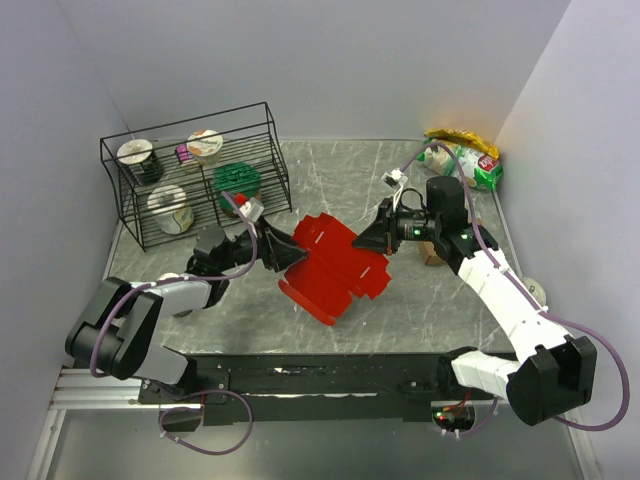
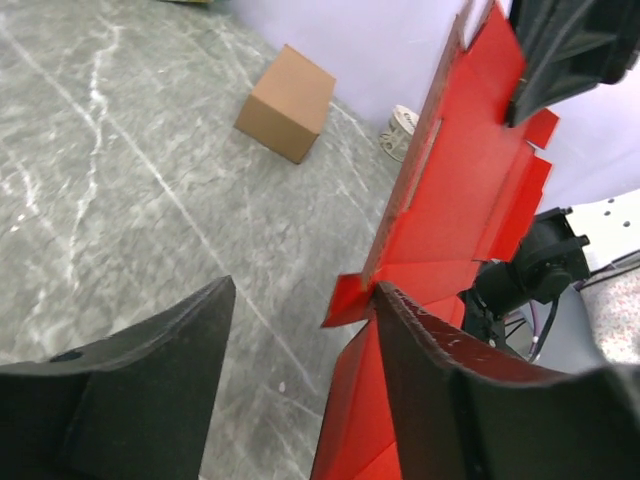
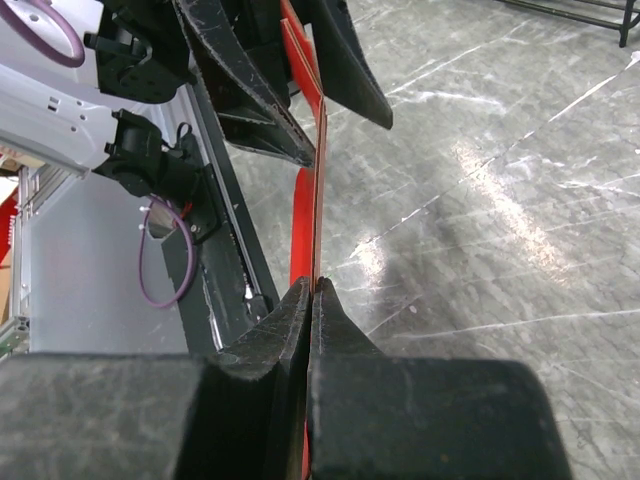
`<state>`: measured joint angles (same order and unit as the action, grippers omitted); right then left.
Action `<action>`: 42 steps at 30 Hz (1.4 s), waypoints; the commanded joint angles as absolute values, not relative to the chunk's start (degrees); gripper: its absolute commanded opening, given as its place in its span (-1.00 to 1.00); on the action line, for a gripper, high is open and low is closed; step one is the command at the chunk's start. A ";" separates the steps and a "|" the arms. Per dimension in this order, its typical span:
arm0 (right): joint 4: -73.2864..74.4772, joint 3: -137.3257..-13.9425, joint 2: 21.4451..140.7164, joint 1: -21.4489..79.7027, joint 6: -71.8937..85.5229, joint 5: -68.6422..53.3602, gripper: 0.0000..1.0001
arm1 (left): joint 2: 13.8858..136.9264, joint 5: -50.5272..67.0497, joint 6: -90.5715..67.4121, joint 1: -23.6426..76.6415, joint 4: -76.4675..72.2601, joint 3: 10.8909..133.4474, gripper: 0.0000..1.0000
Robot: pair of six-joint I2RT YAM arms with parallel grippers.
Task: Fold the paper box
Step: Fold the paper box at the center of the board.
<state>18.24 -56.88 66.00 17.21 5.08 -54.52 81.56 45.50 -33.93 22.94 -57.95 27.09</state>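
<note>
The paper box (image 1: 340, 265) is a bright red creased sheet with flaps, held tilted above the table's middle. My right gripper (image 1: 372, 240) pinches its right edge; in the right wrist view the gripper (image 3: 313, 285) is shut on the thin red card (image 3: 308, 210). My left gripper (image 1: 285, 252) is at the sheet's left edge. In the left wrist view that gripper (image 2: 305, 290) is open, the red sheet (image 2: 470, 170) lying against its right finger (image 2: 430, 350) with a wide gap to the left finger.
A black wire basket (image 1: 185, 124) with several cups stands at the back left. A brown cardboard box (image 2: 287, 103) and a small white roll (image 2: 403, 133) lie right of the sheet. Snack bags (image 1: 465, 160) sit in the back right corner.
</note>
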 commanded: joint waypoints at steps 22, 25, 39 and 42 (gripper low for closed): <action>14.15 -55.11 63.81 18.45 10.37 -44.04 -1.00 | 76.11 15.22 -23.73 39.54 -51.43 27.59 -0.63; 13.71 -54.67 63.28 19.16 10.90 -40.35 -1.00 | 76.20 6.27 -22.24 43.23 -46.26 28.91 -0.68; 13.28 -49.93 64.42 31.81 3.96 -18.48 -1.00 | 81.91 -10.98 -26.26 51.59 -35.96 33.57 -0.79; 9.59 -46.77 64.34 34.01 2.73 -14.16 -1.00 | 83.32 -11.34 -28.29 51.59 -35.42 32.96 -0.74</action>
<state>16.21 -49.91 64.29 31.09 4.78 -21.80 81.93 -9.56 -23.46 50.63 -35.42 31.14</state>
